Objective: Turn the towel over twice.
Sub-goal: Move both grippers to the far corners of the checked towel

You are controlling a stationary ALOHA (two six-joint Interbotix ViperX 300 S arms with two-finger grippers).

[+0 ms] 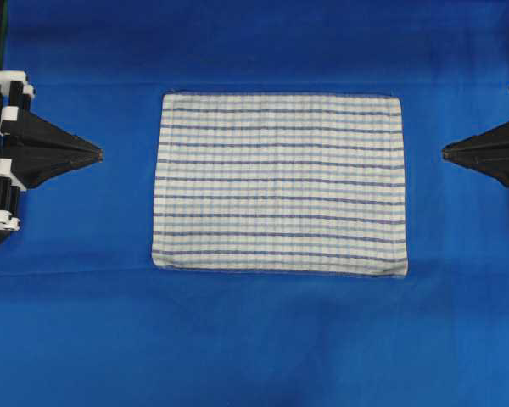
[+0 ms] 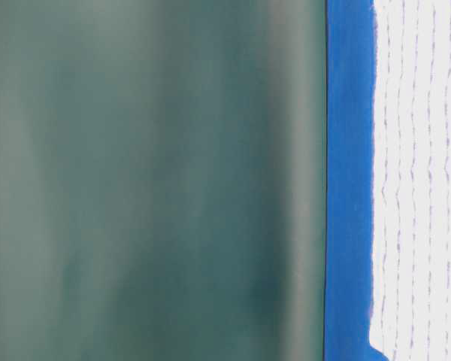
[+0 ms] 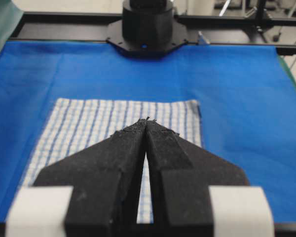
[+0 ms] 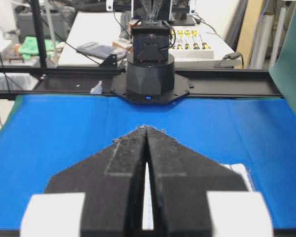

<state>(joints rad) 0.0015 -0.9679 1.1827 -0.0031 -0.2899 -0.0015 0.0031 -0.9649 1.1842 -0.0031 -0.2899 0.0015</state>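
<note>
Towel [image 1: 278, 184]: flat, mid-table on blue covering [image 1: 254, 339], well apart from both my grippers | Handling: likely light, limp; best pinched at corners or a hemmed edge | My left gripper [image 1: 99, 155]: fingers closed, empty | My right gripper [image 1: 444, 153]: closed, empty

You're looking at a woven cloth towel [image 1: 279, 184], matt, with a fine ribbed weave and stitched hems. It lies on a matt blue fabric covering [image 1: 254, 339] over the surface, smooth apart from faint creases. The left end effector [image 3: 147, 120] and right end effector [image 4: 146, 128] have black fingers with a rough, grainy, matt face, closed tip to tip.
</note>
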